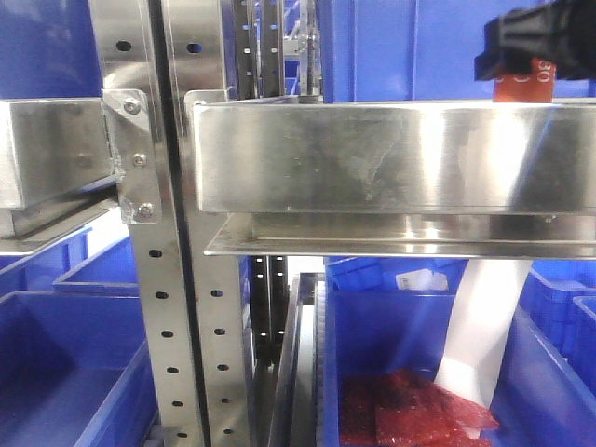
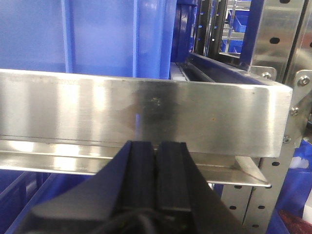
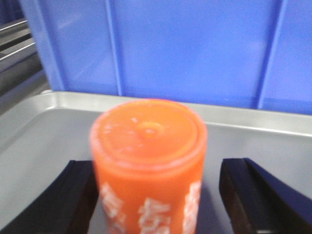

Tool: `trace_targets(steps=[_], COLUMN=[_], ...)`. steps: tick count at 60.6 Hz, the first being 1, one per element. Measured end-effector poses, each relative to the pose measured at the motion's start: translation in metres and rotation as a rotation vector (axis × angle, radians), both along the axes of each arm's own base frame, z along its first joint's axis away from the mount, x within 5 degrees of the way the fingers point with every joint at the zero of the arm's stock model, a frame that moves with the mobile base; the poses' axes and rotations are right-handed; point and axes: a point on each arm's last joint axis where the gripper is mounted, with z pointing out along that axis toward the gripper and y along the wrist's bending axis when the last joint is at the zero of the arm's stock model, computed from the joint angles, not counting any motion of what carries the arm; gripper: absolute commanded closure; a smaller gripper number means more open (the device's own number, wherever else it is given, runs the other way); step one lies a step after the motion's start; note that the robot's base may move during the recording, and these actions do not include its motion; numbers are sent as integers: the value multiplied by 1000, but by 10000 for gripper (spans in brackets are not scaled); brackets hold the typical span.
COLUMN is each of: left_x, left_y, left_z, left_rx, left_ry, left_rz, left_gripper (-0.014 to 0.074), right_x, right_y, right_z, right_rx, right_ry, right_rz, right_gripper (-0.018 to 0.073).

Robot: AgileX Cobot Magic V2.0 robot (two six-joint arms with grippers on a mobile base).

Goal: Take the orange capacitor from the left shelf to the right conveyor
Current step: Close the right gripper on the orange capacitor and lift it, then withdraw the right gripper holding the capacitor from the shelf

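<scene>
My right jaws stand open astride the small orange cylindrical capacitor (image 3: 148, 161), upright on the shiny steel shelf (image 3: 258, 141). Rigid, smooth, likely light: I'd squeeze mid-body. My left jaws are closed, empty.

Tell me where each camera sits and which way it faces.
Exterior front: level with the left shelf, facing its steel rail; right gripper shows upper right.
Left wrist: behind the shut left gripper, facing a steel rail.
Right wrist: between the open right gripper's fingers, facing the orange capacitor.
Front and right wrist share the capacitor.
</scene>
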Motion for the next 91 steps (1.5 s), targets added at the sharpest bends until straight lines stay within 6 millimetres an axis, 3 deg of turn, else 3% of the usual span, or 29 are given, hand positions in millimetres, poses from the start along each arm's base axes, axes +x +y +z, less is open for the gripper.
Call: trace_targets(steps=[9, 16, 24, 33, 51, 65, 80, 91], left_x=[0, 0, 0, 0, 0, 0, 0, 0], left_y=[0, 0, 0, 0, 0, 0, 0, 0], left_z=[0, 0, 0, 0, 0, 0, 0, 0], left_rx=[0, 0, 0, 0, 0, 0, 0, 0], left_ry=[0, 0, 0, 0, 0, 0, 0, 0], left_rz=[0, 0, 0, 0, 0, 0, 0, 0], left_gripper=[723, 723, 723, 723, 723, 723, 723, 723], right_x=[2, 2, -2, -19, -93, -158, -215, -241], right_y=[0, 0, 0, 4, 1, -13, -29, -36], right_z=[-2, -2, 4, 29, 92, 116, 113, 102], right_rx=[0, 1, 2, -2, -71, -87, -71, -59], right_ry=[-4, -5, -10, -54, -123, -116, -185, -241], right_rz=[0, 0, 2, 31, 106, 109, 100, 95], right_gripper=[280, 400, 417, 417, 417, 417, 417, 417])
